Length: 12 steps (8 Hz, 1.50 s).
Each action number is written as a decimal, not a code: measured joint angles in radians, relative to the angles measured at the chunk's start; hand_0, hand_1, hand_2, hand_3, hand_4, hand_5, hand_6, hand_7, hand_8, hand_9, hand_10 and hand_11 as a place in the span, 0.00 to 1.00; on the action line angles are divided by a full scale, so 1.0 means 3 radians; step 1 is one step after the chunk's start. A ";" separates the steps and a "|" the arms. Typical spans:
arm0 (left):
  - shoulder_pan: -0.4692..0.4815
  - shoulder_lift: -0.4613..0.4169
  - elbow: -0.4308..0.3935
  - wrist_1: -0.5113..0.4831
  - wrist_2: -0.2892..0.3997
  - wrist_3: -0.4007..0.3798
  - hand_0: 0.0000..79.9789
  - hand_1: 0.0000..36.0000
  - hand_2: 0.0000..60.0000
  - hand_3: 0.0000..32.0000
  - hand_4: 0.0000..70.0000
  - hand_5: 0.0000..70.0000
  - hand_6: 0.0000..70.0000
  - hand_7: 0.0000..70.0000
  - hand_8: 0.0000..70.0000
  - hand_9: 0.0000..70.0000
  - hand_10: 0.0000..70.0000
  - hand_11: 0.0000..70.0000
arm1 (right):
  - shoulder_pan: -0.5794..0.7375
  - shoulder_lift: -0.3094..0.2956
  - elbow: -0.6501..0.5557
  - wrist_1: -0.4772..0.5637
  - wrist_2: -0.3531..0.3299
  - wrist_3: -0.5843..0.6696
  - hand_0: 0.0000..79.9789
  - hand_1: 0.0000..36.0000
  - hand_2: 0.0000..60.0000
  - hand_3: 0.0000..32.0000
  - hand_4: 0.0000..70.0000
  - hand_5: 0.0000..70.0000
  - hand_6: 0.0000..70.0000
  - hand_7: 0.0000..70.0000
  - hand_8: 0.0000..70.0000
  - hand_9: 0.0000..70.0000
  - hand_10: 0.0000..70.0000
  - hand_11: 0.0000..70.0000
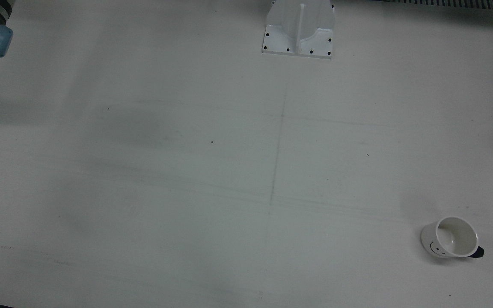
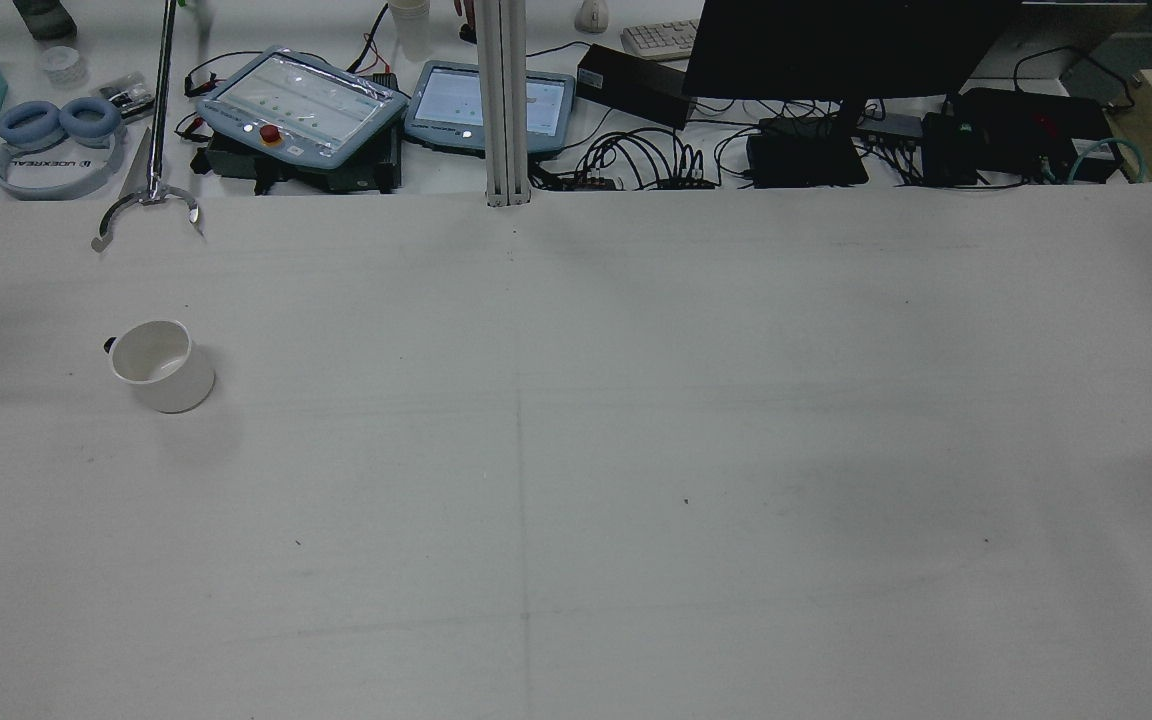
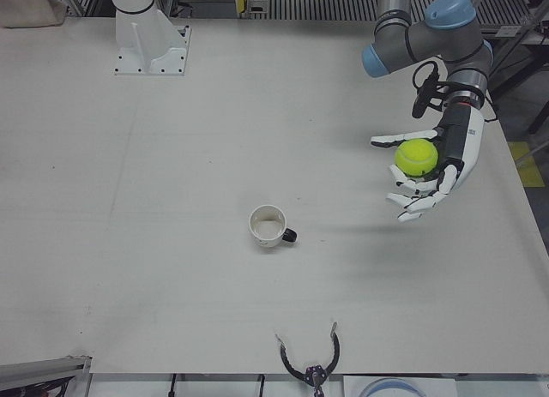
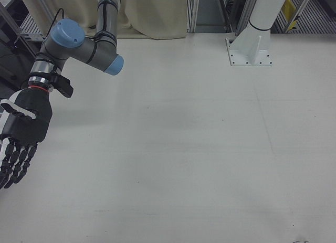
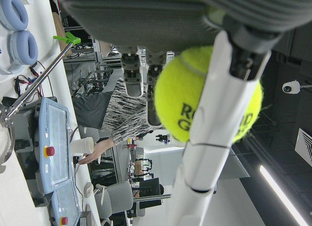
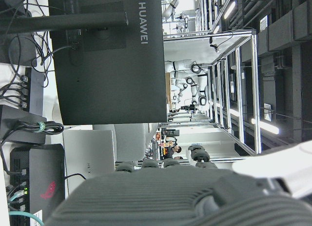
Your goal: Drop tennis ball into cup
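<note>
The yellow-green tennis ball [image 3: 416, 156] lies in my left hand [image 3: 439, 179], which is curled around it and held above the table, to the view's right of the cup. In the left hand view the ball [image 5: 175, 99] sits against the palm with a white finger [image 5: 214, 113] across it. The white cup [image 3: 268, 225] stands upright and empty, with a dark handle; it also shows in the front view [image 1: 449, 237] and the rear view [image 2: 161, 365]. My right hand [image 4: 18, 133] hangs open and empty at the far side of the table, away from the cup.
White arm pedestals [image 1: 300, 30] [image 4: 252, 43] stand at the robot's side. A metal clamp stand [image 2: 146, 200] stands at the far table edge behind the cup. Teach pendants [image 2: 301, 105], cables and a monitor [image 2: 836, 50] lie beyond that edge.
</note>
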 measured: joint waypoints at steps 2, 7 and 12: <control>-0.0005 0.0009 -0.0003 -0.0010 0.0001 -0.0003 1.00 1.00 0.00 0.00 0.15 0.32 0.79 0.85 0.41 0.54 0.16 0.29 | 0.0000 0.0000 0.0000 0.0000 0.0000 0.0000 0.00 0.00 0.00 0.00 0.00 0.00 0.00 0.00 0.00 0.00 0.00 0.00; 0.0038 0.0055 -0.0033 -0.0056 0.0074 0.0075 1.00 1.00 0.00 0.00 0.15 0.35 0.91 0.81 0.43 0.53 0.17 0.31 | 0.0000 0.0000 -0.0002 0.0000 -0.0001 0.0000 0.00 0.00 0.00 0.00 0.00 0.00 0.00 0.00 0.00 0.00 0.00 0.00; 0.0338 -0.0030 -0.0122 -0.0008 0.0057 0.0322 1.00 1.00 0.00 0.00 0.16 0.34 0.94 0.81 0.45 0.54 0.19 0.34 | 0.0000 0.0000 0.0000 0.0000 -0.0003 0.0000 0.00 0.00 0.00 0.00 0.00 0.00 0.00 0.00 0.00 0.00 0.00 0.00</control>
